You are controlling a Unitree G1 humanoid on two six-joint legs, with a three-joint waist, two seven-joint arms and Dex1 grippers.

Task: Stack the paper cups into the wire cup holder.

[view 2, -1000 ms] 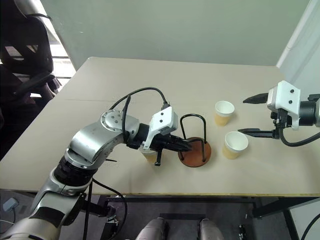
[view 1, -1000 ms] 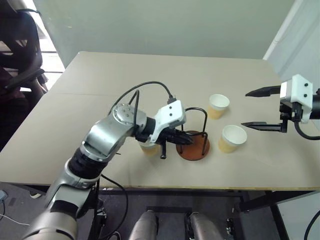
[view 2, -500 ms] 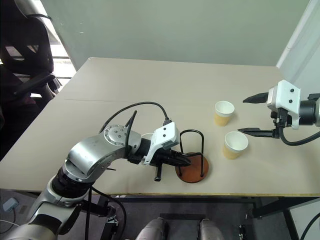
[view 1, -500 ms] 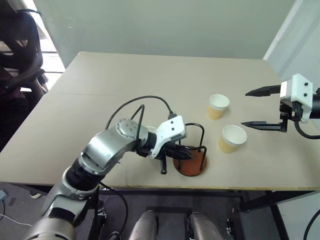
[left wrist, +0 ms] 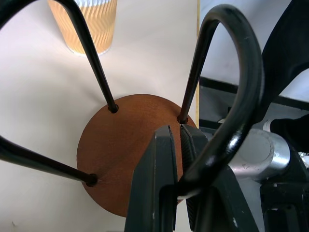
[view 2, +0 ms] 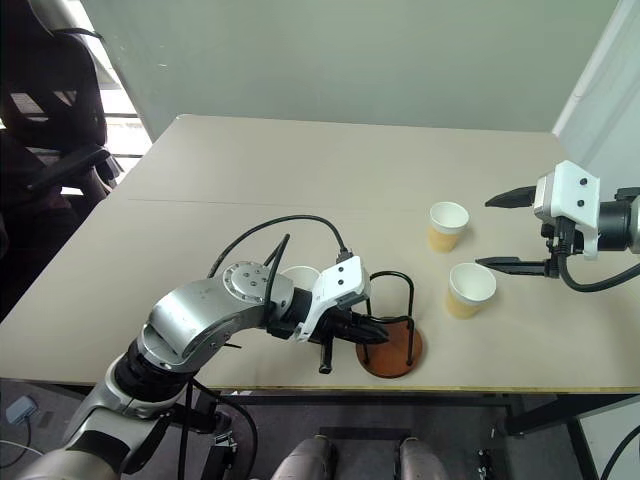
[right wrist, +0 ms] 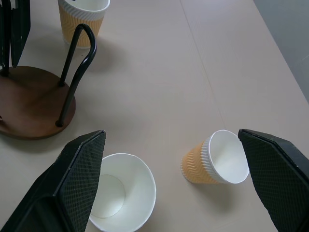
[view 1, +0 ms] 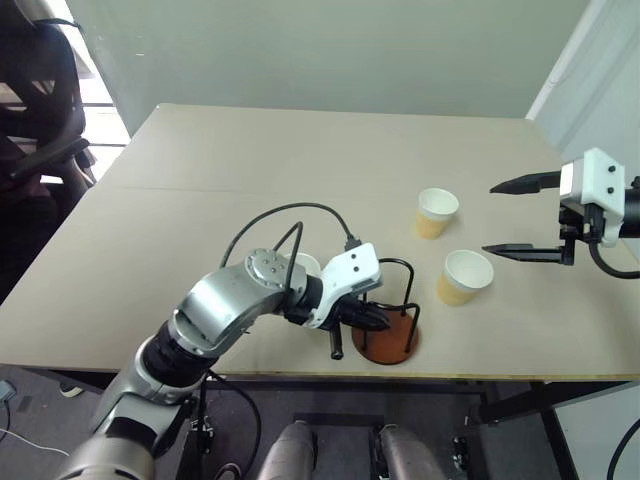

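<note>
The wire cup holder [view 1: 392, 342], a brown disc with black wire loops, stands near the table's front edge. My left gripper [view 1: 380, 318] is shut on one of its wire loops [left wrist: 241, 96], close above the disc [left wrist: 130, 154]. One paper cup [view 1: 305, 265] stands upright just behind my left wrist, partly hidden. Two more paper cups stand to the right of the holder, the far cup [view 1: 437, 212] and the near cup [view 1: 465, 276]. Right of those two, above the table, my right gripper [view 1: 492, 218] hangs open and holds nothing.
The table's front edge [view 1: 330, 376] runs just in front of the holder. A dark chair [view 1: 40, 110] stands off the table's far left corner. A white panel [view 1: 590, 70] rises at the right. Bare tabletop [view 1: 300, 160] spreads across the back.
My left gripper has drawn the holder towards the table's front edge, away from the cup it stood beside. That cup now shows behind the wrist. The right arm has kept still.
</note>
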